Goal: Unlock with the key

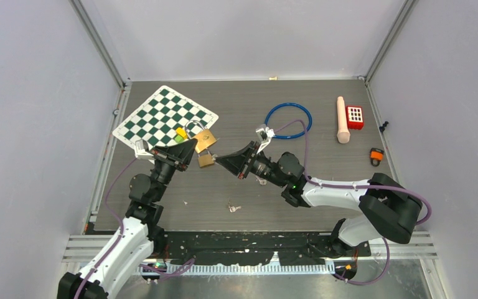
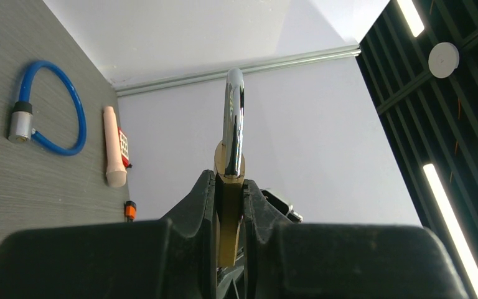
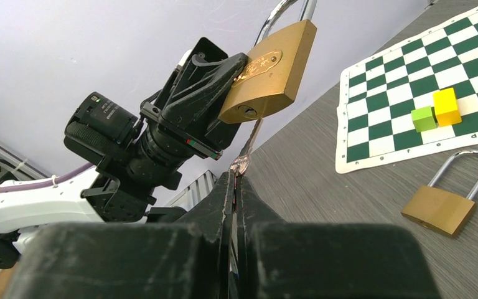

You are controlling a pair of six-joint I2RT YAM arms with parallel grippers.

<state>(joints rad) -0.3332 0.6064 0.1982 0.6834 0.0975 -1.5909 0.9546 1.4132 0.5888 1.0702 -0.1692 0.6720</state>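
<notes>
My left gripper [image 1: 192, 151] is shut on the body of a brass padlock [image 1: 206, 161] and holds it off the table. In the left wrist view the padlock [image 2: 229, 187] stands edge-on between the fingers [image 2: 202, 205], its chrome shackle [image 2: 234, 118] pointing up. My right gripper [image 3: 236, 177] is shut on a thin key [image 3: 250, 144]. The key rises to the bottom face of the held padlock [image 3: 267, 71], right by the keyhole [image 3: 247, 112]. How deep it sits there I cannot tell. Seen from above, the right gripper [image 1: 219, 159] meets the lock tip to tip.
A second brass padlock [image 1: 204, 138] lies by the corner of the chessboard mat [image 1: 162, 115], which carries a green cube [image 3: 423, 118] and a yellow cube [image 3: 446, 106]. A blue cable lock [image 1: 288, 120], a beige cylinder [image 1: 343, 119], a red keypad box [image 1: 355, 116], an orange item [image 1: 376, 156] and small loose keys [image 1: 233, 207] lie around.
</notes>
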